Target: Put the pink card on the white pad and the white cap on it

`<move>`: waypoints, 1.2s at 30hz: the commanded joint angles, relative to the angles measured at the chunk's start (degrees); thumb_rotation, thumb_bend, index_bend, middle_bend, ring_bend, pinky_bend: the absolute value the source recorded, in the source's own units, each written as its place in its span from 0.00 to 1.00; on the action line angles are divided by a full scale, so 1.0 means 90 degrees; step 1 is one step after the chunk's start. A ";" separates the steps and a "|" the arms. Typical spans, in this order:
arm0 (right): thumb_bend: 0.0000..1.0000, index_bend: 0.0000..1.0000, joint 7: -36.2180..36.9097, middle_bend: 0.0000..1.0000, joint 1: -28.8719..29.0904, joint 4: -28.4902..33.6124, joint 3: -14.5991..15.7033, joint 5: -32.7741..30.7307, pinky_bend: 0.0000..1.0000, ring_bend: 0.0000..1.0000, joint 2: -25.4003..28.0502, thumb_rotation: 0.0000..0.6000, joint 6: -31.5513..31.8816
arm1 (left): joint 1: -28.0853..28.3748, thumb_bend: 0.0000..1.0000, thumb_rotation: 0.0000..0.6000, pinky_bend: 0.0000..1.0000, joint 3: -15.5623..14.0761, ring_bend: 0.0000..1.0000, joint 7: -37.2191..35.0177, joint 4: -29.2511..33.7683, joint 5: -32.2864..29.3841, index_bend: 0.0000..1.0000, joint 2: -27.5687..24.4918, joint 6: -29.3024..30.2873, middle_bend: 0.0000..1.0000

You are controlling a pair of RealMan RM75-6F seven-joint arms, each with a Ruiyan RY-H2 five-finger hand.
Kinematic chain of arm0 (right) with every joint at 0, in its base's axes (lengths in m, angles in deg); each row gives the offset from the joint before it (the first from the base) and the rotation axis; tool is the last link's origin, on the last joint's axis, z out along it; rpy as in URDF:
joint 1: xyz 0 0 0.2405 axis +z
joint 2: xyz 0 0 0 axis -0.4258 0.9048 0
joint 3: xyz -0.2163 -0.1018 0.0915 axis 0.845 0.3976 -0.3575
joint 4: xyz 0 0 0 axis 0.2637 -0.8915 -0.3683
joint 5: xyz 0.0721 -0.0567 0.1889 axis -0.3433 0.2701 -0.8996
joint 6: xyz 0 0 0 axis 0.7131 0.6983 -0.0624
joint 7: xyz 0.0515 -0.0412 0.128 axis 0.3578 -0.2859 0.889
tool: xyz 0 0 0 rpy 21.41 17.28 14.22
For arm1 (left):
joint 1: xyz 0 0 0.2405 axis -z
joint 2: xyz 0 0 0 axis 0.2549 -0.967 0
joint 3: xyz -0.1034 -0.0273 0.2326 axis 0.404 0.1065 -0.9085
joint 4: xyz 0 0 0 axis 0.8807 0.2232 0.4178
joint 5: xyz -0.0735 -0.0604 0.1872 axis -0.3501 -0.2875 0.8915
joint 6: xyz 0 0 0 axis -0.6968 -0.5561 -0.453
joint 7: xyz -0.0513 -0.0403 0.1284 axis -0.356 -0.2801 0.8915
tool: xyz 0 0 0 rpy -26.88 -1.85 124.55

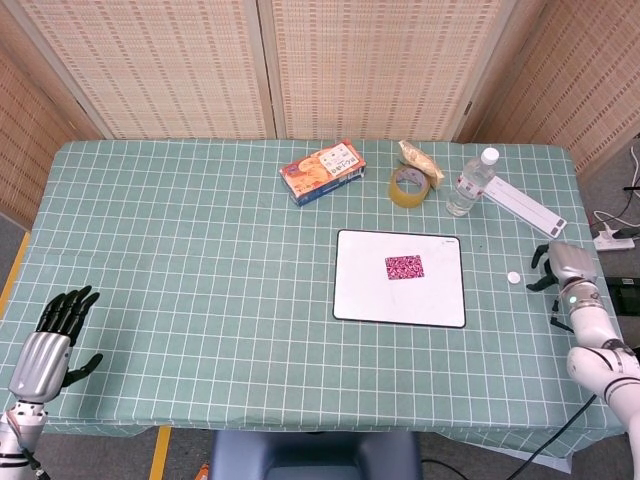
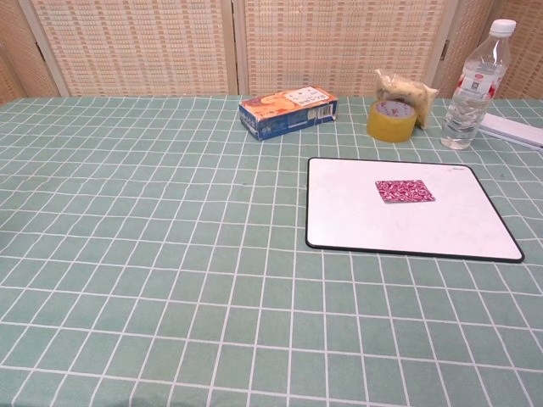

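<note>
Done: pink card (image 1: 404, 267) on white pad (image 1: 360, 295). Outstanding: white cap (image 1: 513, 278) on tabletop; we judge right hand (image 1: 558, 265) seemingly empty, fingers curled; left hand (image 1: 48, 342) spread.

Back of the worktop (image 1: 200, 250): an orange snack box (image 1: 322, 172), yellow tape roll (image 1: 409, 186) touching a small bag (image 1: 419, 159), water bottle (image 1: 471, 182) beside a white strip (image 1: 523, 206).

We count one flat white pad (image 1: 400, 278), one patterned pink card (image 1: 404, 267), one small white cap (image 1: 513, 278), one clear plastic bottle (image 1: 470, 183), one yellow tape roll (image 1: 409, 186) (hollow-centred), one orange-and-blue carton (image 1: 322, 171).
</note>
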 commanded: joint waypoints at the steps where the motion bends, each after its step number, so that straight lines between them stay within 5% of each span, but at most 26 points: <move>1: 0.02 0.55 0.0089 0.88 0.0076 -0.0091 -0.0043 0.0120 0.61 0.73 -0.0064 1.00 -0.0062 | 0.0005 0.17 1.00 0.00 -0.0010 0.00 -0.0023 -0.0017 -0.0004 0.00 0.0003 -0.0003 0.00; 36: 0.05 0.55 -0.0083 0.88 0.0429 -0.1110 -0.0310 0.0309 0.61 0.73 -0.0708 1.00 -0.0958 | 0.0071 0.17 1.00 0.00 -0.0065 0.00 -0.0237 -0.0096 -0.0033 0.00 0.0009 -0.0058 0.00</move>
